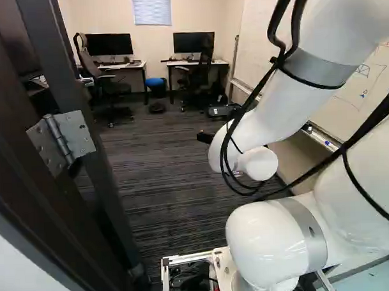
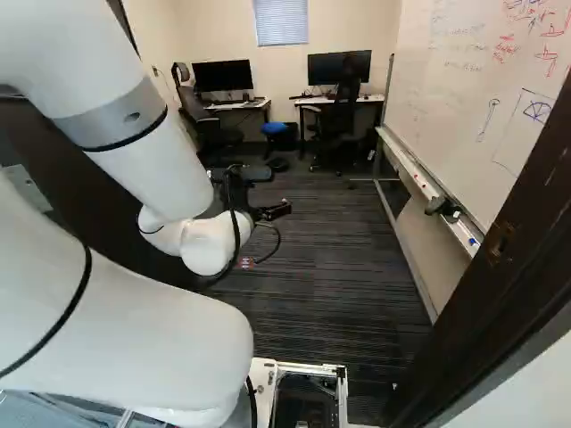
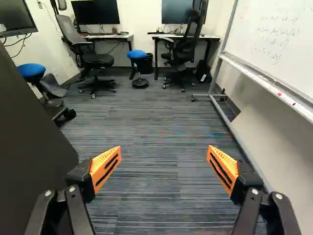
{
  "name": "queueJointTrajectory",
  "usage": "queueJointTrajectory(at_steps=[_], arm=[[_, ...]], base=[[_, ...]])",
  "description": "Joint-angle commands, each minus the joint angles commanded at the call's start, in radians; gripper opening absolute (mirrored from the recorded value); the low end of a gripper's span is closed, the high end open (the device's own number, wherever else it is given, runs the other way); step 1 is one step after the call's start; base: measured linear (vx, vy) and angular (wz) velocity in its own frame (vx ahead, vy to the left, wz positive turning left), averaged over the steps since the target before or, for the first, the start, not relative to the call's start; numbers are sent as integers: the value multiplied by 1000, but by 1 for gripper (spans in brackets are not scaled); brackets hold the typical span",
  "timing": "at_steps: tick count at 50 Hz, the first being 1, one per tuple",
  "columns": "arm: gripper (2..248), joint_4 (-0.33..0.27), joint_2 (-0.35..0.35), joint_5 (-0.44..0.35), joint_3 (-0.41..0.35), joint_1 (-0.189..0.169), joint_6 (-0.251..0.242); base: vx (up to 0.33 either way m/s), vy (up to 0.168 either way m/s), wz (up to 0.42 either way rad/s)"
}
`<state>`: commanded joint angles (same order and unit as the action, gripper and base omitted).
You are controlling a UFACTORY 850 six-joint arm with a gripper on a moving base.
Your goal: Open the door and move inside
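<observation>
- Your door is dark, nearly black-brown, and stands open into the room, at the left of the left base view.
- You can see its long edge there, leaning across the view, with a dull silver hinge joining it to the dark door frame; screws show in the hinge's leaves.
- In your right base view, the door's broad face lies behind the arm, partly hidden by it.
- From the wrist, that face looks flat, plain and matte, rising beside the gripper on the side opposite the whiteboard.
- Your gripper is spread wide, its orange, ribbed pads well apart, with nothing pinched between them.
- Ahead of it you have striped dark carpet, then two tables carrying monitors, with office chairs and a blue-topped stool nearby.
- On the frame's other side, at the right of your right base view, you can see a metal strike plate.
</observation>
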<state>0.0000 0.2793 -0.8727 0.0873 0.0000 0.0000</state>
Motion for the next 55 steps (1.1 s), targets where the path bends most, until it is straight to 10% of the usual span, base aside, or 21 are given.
queueJointTrajectory(at_steps=[55], arm=[[247,0,0,0,0,0,0]], base=[[182,6,-5]])
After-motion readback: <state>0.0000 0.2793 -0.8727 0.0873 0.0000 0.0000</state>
